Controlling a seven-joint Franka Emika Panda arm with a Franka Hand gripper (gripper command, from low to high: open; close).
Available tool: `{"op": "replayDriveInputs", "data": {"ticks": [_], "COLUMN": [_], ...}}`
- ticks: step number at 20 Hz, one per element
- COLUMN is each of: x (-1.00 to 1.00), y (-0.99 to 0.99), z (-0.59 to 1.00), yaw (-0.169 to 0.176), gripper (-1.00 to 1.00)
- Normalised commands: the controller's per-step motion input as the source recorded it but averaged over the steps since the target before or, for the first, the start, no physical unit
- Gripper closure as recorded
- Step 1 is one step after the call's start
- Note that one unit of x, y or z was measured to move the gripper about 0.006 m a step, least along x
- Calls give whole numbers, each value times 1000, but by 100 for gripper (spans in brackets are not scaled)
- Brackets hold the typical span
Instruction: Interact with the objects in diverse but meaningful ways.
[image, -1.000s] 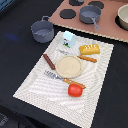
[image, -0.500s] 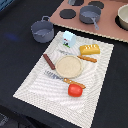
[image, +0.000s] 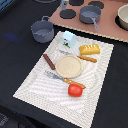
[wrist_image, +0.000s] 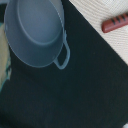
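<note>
grey pot (image: 42, 31) upright on the dark table, just off the striped mat (image: 40, 85), handle visible in my wrist view | sausage stick (image: 48, 62) on the mat beside the tan plate (image: 68, 66) | bread loaf (image: 90, 49), pale-blue carton (image: 68, 39), tomato (image: 75, 90) around that plate | my gripper: state unknown

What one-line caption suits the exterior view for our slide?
Toy breakfast setting: plate on striped mat with tomato, bread loaf, carton, sausage stick; grey pot beside.
</note>
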Motion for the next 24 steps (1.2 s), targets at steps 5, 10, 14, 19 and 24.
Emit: {"op": "replayDriveInputs", "data": {"ticks": [5,10,14,19,24], "x": [-501,-537,-408,-419,-347], "y": [-26,0,0,1,35], "z": [-228,-383,-385,-385,-281], "yaw": [-124,-117,-174,-168,-167], "gripper": [-100,-100,-100,-100,-100]}}
